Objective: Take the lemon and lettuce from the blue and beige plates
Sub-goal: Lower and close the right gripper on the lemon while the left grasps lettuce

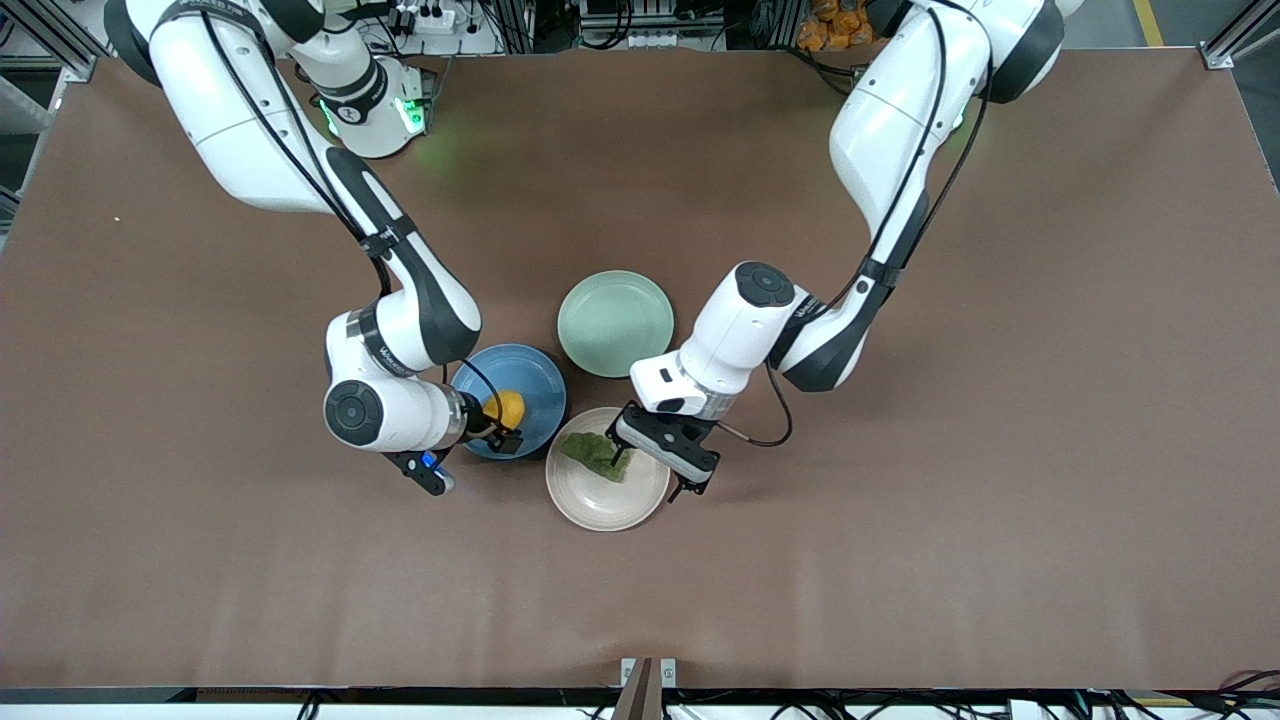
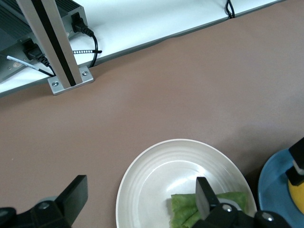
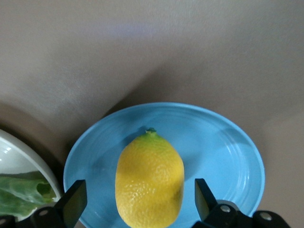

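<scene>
A yellow lemon lies on the blue plate. My right gripper is low over this plate, open, with a finger on each side of the lemon, apart from it. A green lettuce leaf lies on the beige plate. My left gripper is well above the beige plate's rim, open. One finger is above the lettuce; the other finger is outside the plate, over the table.
An empty pale green plate sits just farther from the front camera than the two plates. A metal bracket marks the table's front edge. The beige plate's rim lies close beside the blue plate.
</scene>
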Motion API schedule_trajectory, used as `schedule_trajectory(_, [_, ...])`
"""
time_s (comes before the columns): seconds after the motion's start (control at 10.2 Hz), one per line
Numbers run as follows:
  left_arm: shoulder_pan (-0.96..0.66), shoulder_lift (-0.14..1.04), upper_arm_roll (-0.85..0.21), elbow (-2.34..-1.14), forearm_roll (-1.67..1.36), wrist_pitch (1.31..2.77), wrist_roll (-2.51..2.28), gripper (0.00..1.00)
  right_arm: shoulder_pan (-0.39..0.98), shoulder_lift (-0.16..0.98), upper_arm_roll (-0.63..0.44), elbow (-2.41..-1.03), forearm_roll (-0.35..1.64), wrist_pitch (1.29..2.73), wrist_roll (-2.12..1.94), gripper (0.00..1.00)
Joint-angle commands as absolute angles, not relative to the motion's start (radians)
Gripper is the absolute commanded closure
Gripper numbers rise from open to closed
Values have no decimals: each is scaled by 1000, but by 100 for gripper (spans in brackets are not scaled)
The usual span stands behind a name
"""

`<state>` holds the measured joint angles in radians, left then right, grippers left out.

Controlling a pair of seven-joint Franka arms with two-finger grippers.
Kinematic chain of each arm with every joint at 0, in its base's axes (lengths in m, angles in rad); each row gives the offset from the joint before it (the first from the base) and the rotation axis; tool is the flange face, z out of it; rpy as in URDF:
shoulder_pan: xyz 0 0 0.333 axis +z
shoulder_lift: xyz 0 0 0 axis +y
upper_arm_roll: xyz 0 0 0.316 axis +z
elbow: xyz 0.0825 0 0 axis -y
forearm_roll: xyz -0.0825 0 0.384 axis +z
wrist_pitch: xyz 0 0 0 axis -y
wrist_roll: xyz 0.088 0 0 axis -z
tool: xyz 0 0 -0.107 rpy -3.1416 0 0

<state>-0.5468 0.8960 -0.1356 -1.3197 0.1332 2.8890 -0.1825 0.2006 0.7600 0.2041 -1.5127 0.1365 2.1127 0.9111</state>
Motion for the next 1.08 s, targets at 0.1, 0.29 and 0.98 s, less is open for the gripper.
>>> schedule_trajectory(0.1, [-580,960,-118,-1266,149,2944,-198,0,212,781,210,-1519,146,2117,925,0])
schedule_trajectory(0.29, [-601,1003,-115,-1250,149,3006,-184,0,212,779,210,-1531,141,2117,923,21])
schedule_trajectory(0.98, [-658,1035,-117,-1246,146,3010,-199,0,160,685,210,-1490,138,1937,792,100])
